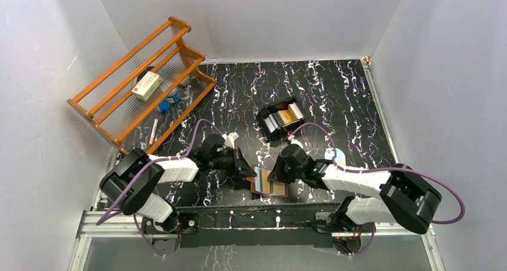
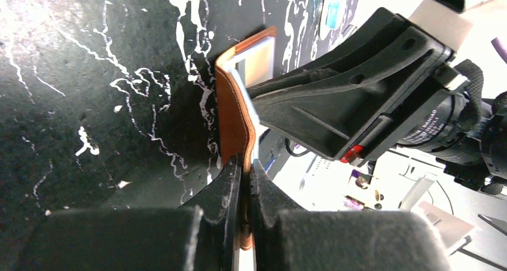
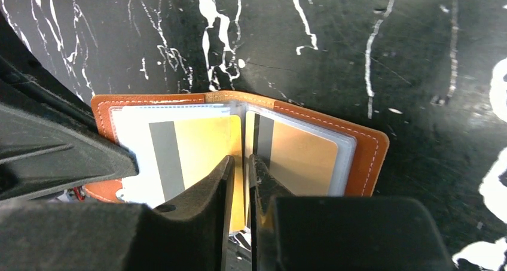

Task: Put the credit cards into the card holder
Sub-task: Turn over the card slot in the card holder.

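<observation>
So the left gripper is clamped on the stitched brown leather card holder flap; the right gripper is part open over a glossy gold credit card by the clear sleeves.

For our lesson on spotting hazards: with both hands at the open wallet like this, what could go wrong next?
1. The left hand pinches only the thin cover edge of the wallet; it may slip, letting the cover flop over the sleeves.
2. The right hand is part open over a gold card right at the fold, so the card could slide between the clear sleeves rather than into one.
</observation>
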Robot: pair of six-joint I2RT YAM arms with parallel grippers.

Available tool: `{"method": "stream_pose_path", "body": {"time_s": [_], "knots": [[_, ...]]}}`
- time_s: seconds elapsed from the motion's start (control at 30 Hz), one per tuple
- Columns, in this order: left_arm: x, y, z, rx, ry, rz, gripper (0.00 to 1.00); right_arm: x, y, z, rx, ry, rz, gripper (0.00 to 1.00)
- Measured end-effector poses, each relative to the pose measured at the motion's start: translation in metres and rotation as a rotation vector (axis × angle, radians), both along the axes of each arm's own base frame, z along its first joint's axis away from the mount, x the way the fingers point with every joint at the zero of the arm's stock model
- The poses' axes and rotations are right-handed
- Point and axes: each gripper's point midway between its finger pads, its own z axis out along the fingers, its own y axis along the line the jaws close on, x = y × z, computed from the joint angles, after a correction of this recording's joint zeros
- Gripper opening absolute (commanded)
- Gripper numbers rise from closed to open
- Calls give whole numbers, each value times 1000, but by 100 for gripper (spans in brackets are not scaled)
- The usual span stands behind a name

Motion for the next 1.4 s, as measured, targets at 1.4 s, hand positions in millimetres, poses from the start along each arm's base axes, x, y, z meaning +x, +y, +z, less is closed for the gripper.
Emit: {"method": "stream_pose_path", "body": {"time_s": [1.4], "knots": [[9,19,17,211,-145,-99,7,123,-37,146,-303,-480,-1,56]]}}
